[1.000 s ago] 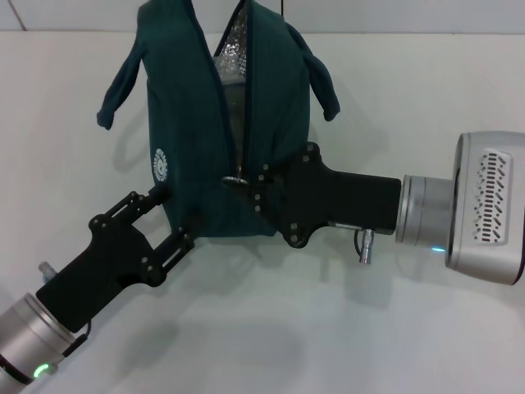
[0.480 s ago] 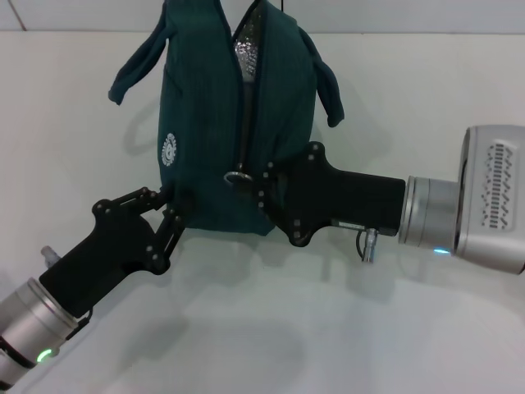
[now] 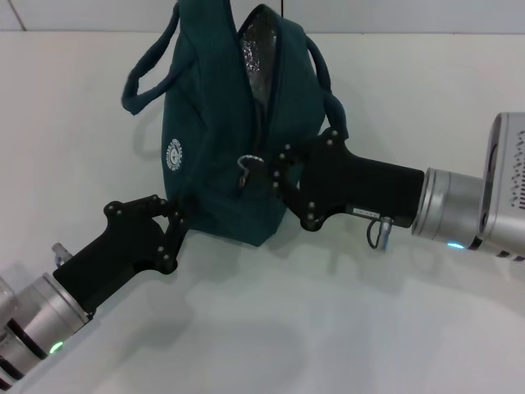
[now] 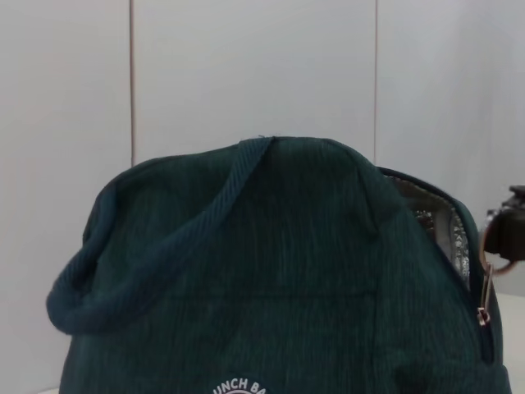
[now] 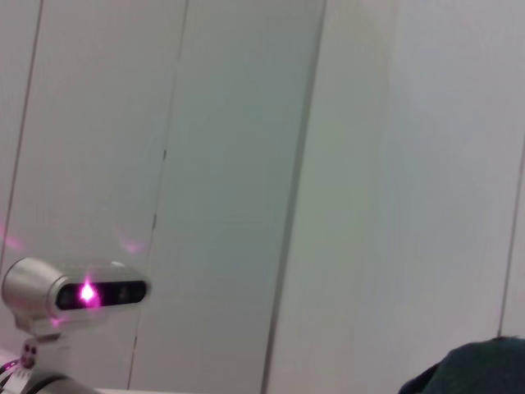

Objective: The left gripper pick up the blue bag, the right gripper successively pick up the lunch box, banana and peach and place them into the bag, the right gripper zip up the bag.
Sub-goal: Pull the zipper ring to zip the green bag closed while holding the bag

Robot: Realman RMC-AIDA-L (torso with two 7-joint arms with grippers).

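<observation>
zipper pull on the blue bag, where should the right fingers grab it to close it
Keep pinching the metal ring pull from the robot's right, where the right gripper already sits. The ring is held in the right fingers at the lower end of the open zipper of the blue bag, clear of the fabric.

Blue bag (image 3: pixel 221 148) between left gripper (image 3: pixel 174 226), right gripper (image 3: pixel 277 175)

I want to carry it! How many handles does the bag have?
2. One handle droops off the blue bag on the robot's left side; the other handle hangs on the robot's right side, just above the right gripper.
</observation>
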